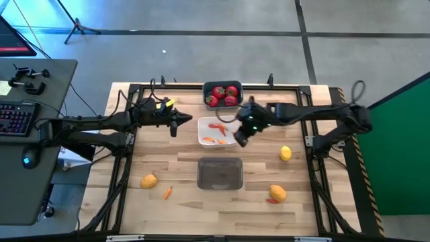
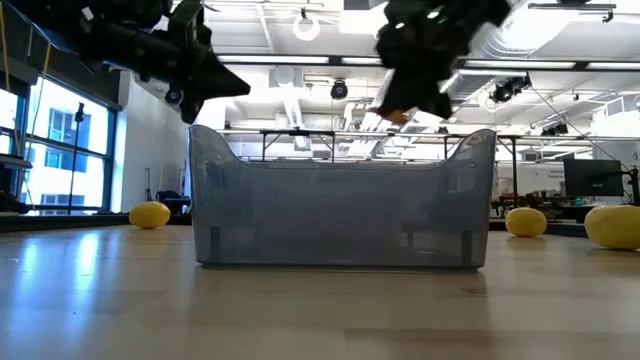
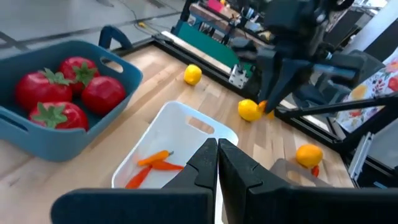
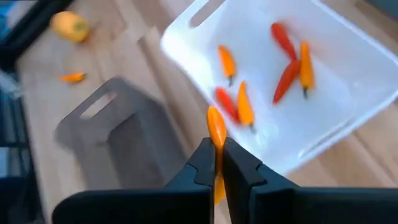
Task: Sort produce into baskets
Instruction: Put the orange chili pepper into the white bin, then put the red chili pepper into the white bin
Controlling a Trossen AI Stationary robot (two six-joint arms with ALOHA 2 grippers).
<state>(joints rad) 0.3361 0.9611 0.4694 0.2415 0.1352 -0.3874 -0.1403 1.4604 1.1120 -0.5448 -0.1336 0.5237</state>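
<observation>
Right tool (image 4: 217, 163) pinching an orange chili pepper (image 4: 216, 129) above the white basket (image 1: 216, 132) at its edge; left tool (image 3: 217, 160) pressed together, hovering beside that basket, over the counter (image 1: 181, 168).

A light wooden table (image 1: 181, 161) fills the centre of the high view, edged by a black metal frame (image 1: 127, 161). At the left edge of the frame stands a dark grey desk (image 1: 37, 168) with a backlit keyboard (image 1: 15, 119) at middle left and a yellow note (image 1: 4, 87) above it. A tripod foot (image 1: 75, 27) shows at upper left on the grey floor (image 1: 201, 17). A green panel (image 1: 403, 154) occupies the right edge. In the low view, windows (image 2: 60, 150) sit at left and a monitor (image 2: 592, 178) at right.
</observation>
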